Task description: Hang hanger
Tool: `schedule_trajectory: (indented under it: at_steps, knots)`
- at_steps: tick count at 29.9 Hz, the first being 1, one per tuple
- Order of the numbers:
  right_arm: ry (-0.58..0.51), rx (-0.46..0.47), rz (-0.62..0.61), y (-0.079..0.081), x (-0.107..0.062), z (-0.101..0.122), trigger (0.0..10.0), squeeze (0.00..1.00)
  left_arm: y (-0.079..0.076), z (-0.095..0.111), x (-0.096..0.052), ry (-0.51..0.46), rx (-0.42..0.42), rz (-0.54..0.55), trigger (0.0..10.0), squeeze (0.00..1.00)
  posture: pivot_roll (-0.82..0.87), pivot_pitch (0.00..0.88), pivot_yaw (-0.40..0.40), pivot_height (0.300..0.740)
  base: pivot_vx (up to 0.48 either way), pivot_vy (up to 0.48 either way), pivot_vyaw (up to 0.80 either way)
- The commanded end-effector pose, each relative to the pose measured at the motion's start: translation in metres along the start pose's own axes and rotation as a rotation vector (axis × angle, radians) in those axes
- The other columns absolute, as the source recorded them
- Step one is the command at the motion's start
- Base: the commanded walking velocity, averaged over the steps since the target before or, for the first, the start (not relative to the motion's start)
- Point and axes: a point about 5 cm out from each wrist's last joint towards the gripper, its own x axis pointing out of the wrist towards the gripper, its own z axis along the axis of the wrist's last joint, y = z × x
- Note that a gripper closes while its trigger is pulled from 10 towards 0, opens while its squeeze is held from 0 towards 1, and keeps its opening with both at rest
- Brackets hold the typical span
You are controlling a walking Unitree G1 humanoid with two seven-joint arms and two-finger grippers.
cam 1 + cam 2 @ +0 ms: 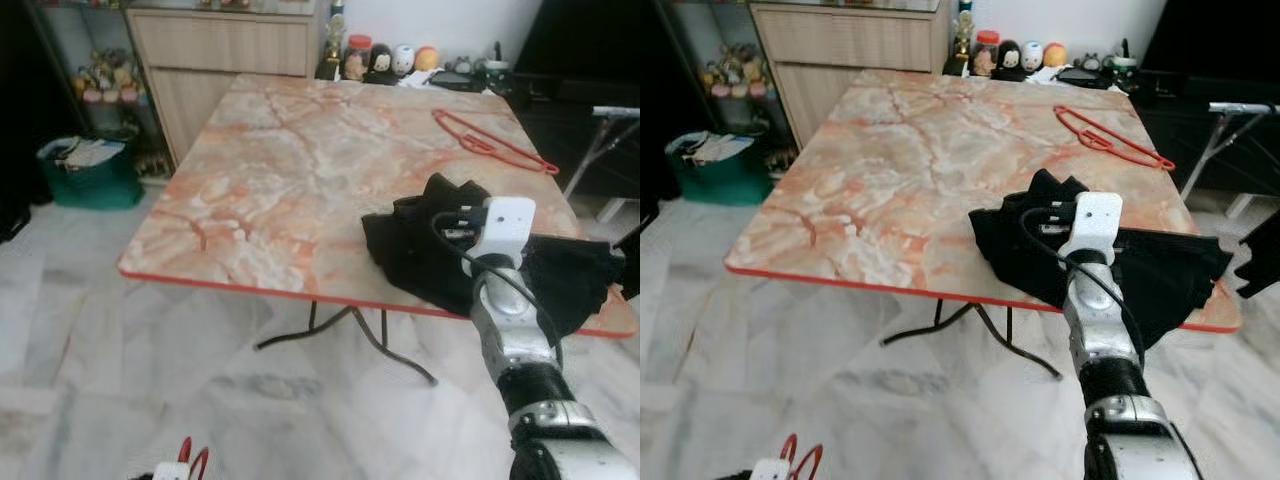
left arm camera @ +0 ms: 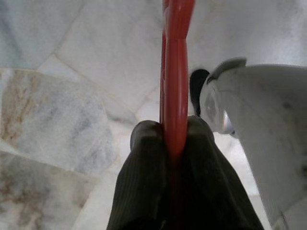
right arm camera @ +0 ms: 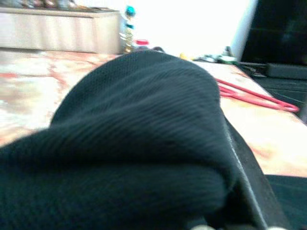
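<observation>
Left wrist view shows the left gripper (image 2: 175, 143) clenched on a red plastic hanger (image 2: 176, 72), low beside the marble-patterned table (image 1: 280, 170). Above that table, the right gripper (image 1: 1040, 225) meets a crumpled black garment (image 1: 1160, 270); its grasp cannot be told.

We see a marble-patterned table (image 1: 280, 170) with a red edge on a pale marble floor (image 1: 90, 340), a wooden cabinet (image 1: 220, 50) behind it, small figurines and jars (image 1: 385, 60) by the wall, a green bin (image 1: 90, 175) beside the cabinet
</observation>
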Motion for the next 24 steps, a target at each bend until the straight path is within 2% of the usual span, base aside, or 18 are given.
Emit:
schedule_trajectory:
  at_steps: [1, 5, 11, 19, 24]
  knots:
    - [-0.025, -0.010, -0.021, -0.009, -0.001, 0.005, 10.0, 0.00, -0.013, -0.011, -0.001, 0.037, 0.020, -0.044, 10.0, 0.00, 0.02, 0.000, -0.025, 0.740, 0.000, -0.472, 0.00]
    - [-0.032, -0.027, -0.019, -0.014, -0.011, 0.002, 10.0, 0.00, -0.012, -0.011, -0.001, 0.034, 0.021, -0.042, 10.0, 0.00, 0.02, 0.000, -0.026, 0.740, 0.000, -0.465, 0.00]
    - [-0.027, -0.028, -0.059, -0.025, -0.022, -0.005, 10.0, 0.00, -0.011, -0.012, -0.001, 0.036, 0.028, -0.032, 10.0, 0.00, 0.01, 0.000, -0.025, 0.740, 0.000, 0.000, 0.00]
    - [0.023, -0.038, -0.028, -0.016, -0.037, -0.020, 10.0, 0.00, -0.008, -0.009, -0.001, 0.016, 0.030, -0.015, 10.0, 0.00, 0.01, 0.000, -0.025, 0.740, 0.000, 0.000, 0.00]
    - [0.029, -0.025, -0.032, -0.015, -0.035, -0.019, 10.0, 0.00, -0.008, -0.008, -0.001, 0.014, 0.025, -0.017, 10.0, 0.00, 0.01, 0.000, -0.024, 0.740, 0.000, 0.000, 0.00]
